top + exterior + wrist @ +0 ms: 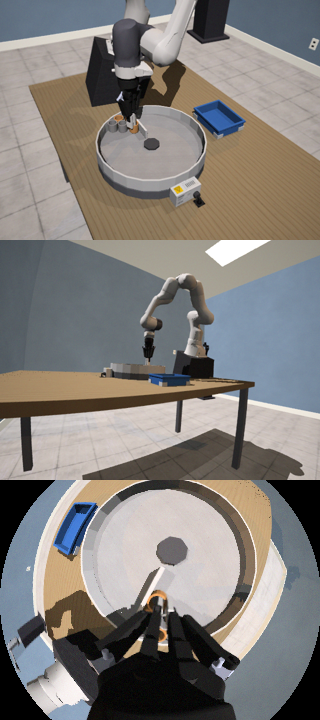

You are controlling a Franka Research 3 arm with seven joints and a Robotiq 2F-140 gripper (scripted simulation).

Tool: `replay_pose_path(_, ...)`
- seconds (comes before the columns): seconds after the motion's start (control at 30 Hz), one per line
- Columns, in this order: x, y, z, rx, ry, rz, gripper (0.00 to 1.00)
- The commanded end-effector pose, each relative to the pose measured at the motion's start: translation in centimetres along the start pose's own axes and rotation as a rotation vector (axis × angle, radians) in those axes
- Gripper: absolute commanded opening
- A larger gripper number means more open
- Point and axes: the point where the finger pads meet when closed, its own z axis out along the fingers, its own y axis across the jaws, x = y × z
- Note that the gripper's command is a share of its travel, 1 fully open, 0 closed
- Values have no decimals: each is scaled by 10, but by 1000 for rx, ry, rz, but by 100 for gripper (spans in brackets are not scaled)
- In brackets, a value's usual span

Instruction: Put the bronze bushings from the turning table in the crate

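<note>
In the top view, the tool (131, 121) (147, 360) (164, 603) covers part of the nearer bronze bushing (134, 129) (149, 601). The two steel bushings (112, 127) (122, 127) hide the lower part of the rear bronze bushing (118, 118). In the exterior view, the wall of the turning table (151, 178) (139, 372) (251, 570) hides all bushings and the fingertips; the near side of the crate (228, 132) (175, 381) (67, 532) hides its floor. The picture edge cuts the arm (169, 46) at the top and the bench (245, 178) (77, 388) (62, 582) at the bottom and right. The small print on the control box (185, 192) is too blurred to read.
</note>
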Motion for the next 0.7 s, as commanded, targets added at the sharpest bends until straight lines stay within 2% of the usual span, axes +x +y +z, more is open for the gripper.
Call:
replay_pose_path(0.0,0,0,-11,1,0,2,0)
replay_pose_path(0.17,0,0,-46,1,0,2,0)
replay_pose_path(0.4,0,0,-62,1,0,2,0)
replay_pose_path(0.67,0,0,-68,1,0,2,0)
